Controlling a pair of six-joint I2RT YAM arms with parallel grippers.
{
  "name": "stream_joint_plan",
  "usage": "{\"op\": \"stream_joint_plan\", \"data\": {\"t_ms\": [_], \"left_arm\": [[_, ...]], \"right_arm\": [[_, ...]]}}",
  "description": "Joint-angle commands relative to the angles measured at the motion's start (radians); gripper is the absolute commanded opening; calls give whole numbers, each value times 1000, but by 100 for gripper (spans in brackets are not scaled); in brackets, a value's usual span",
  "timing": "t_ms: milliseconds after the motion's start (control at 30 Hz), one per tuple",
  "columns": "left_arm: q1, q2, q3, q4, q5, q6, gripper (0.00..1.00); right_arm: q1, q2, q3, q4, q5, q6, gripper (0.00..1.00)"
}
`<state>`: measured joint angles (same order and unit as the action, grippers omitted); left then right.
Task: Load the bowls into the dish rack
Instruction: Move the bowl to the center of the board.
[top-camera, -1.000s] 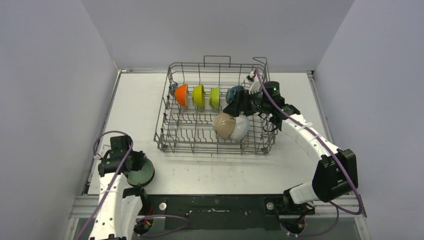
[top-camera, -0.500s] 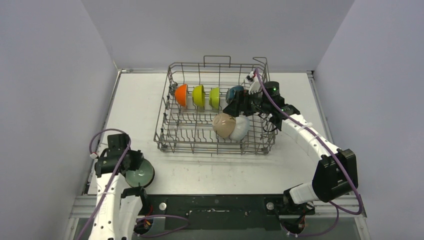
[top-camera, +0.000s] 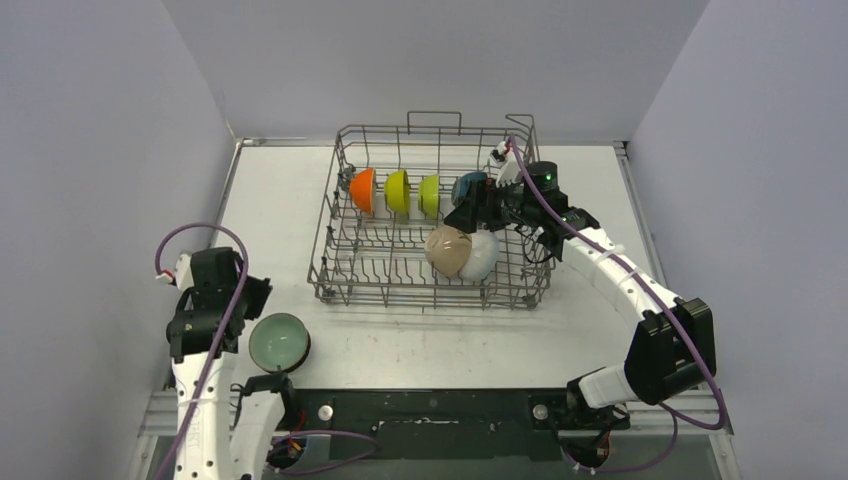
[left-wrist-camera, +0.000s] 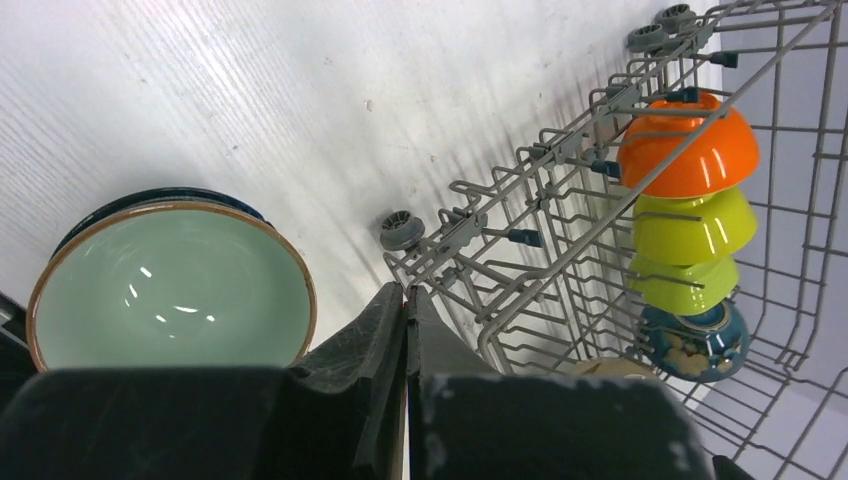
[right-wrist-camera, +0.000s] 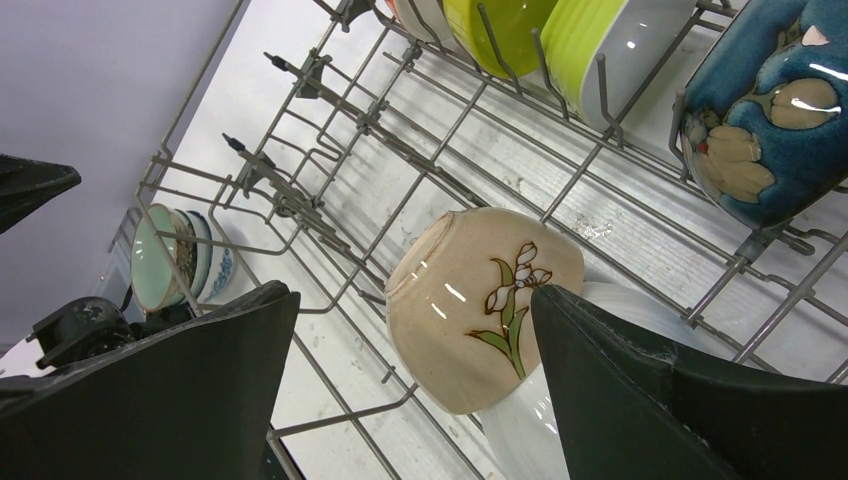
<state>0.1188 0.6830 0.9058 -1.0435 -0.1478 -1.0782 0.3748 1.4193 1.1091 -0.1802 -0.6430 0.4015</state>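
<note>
Top external: left arm beside bowl

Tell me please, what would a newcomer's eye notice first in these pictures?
First, the orange bowl, yellow bowl and lime bowl, standing on edge in a row at the far side of the grey dish rack. Then the pale green bowl, topping a small stack outside the rack, near the left arm.
</note>
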Motion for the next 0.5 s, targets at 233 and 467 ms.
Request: {"op": "stream_joint_plan", "data": {"t_ms": [233, 467], "left_arm": [[-16, -18, -160, 76, 50, 5, 68], [-15, -2, -286, 68, 68, -183, 71]], "right_arm": [[7, -14, 37, 34, -1, -6, 90], [6, -19, 25, 35, 5, -8, 90]]}}
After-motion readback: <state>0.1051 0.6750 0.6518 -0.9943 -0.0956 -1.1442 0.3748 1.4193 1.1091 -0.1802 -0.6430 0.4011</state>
